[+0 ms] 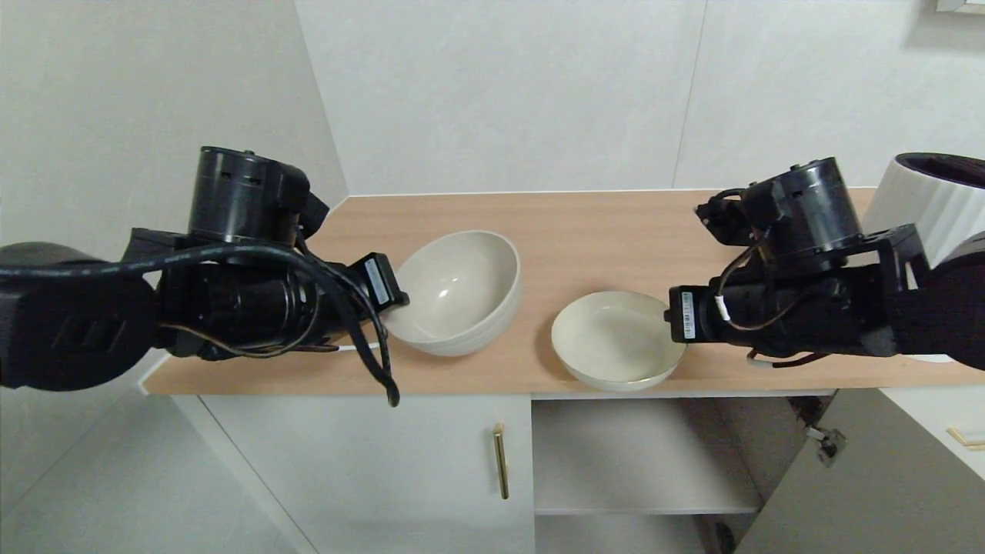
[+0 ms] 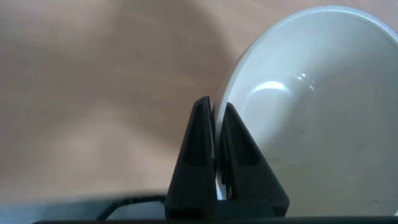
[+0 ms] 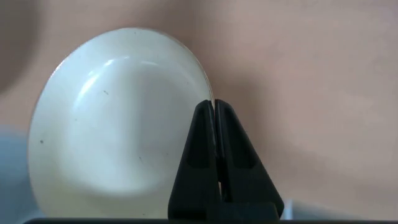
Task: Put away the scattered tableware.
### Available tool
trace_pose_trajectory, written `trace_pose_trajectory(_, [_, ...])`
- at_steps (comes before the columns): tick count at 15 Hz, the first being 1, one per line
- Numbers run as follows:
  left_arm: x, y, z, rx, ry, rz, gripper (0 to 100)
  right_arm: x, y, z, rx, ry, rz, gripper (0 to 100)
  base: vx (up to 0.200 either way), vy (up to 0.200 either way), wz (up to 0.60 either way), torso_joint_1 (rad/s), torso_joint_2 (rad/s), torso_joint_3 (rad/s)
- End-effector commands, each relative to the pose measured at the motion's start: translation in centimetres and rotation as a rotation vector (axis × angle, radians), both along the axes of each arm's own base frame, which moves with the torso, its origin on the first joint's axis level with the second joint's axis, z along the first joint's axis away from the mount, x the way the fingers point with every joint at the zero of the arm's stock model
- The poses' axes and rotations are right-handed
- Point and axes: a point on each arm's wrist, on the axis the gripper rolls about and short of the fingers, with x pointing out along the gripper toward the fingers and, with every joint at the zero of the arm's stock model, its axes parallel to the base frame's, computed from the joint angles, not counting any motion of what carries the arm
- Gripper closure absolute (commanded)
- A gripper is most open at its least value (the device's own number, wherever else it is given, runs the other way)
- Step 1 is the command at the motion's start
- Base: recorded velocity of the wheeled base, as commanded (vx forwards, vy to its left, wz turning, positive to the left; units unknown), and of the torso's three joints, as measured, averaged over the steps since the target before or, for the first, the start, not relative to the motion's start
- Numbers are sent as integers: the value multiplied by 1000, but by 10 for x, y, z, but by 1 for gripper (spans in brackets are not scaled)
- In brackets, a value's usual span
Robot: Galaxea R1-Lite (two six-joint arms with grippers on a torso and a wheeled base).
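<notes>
**Both grippers are clamping dish rims above the counter**

Left of centre in the head view, the left gripper [image 1: 391,296] is pinching the rim of the tilted deep bowl [image 1: 455,294], its jaws nearly closed on it. Right of centre, the right gripper [image 1: 671,315] is squeezing the shallow dish [image 1: 616,336] by its rim likewise. Both vessels are held above the wooden counter [image 1: 600,231]. A ribbed white pot [image 1: 927,204] is standing at the right edge, its inside dark.

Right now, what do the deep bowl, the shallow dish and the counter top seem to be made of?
The deep off-white bowl: probably glazed ceramic, glossy; a bright highlight sits inside it. The shallow cream dish: likely the same glazed ceramic, with softer sheen, though melamine cannot be excluded. The light brown counter top: wood or wood-look laminate, matt; faint grain shows.
</notes>
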Motion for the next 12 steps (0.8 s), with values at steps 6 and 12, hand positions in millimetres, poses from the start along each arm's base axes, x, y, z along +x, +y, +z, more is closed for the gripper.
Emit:
trace_pose_trajectory(6, [-78, 31, 10, 64, -96, -151, 100, -60, -38, 17, 54, -4, 54, 100, 0, 0, 0, 0, 0, 0])
trace_pose_trajectory(12, [-93, 32, 8, 44, -100, -268, 100, -96, -64, 27, 94, 10, 124, 100, 0, 0, 0, 0, 0, 0])
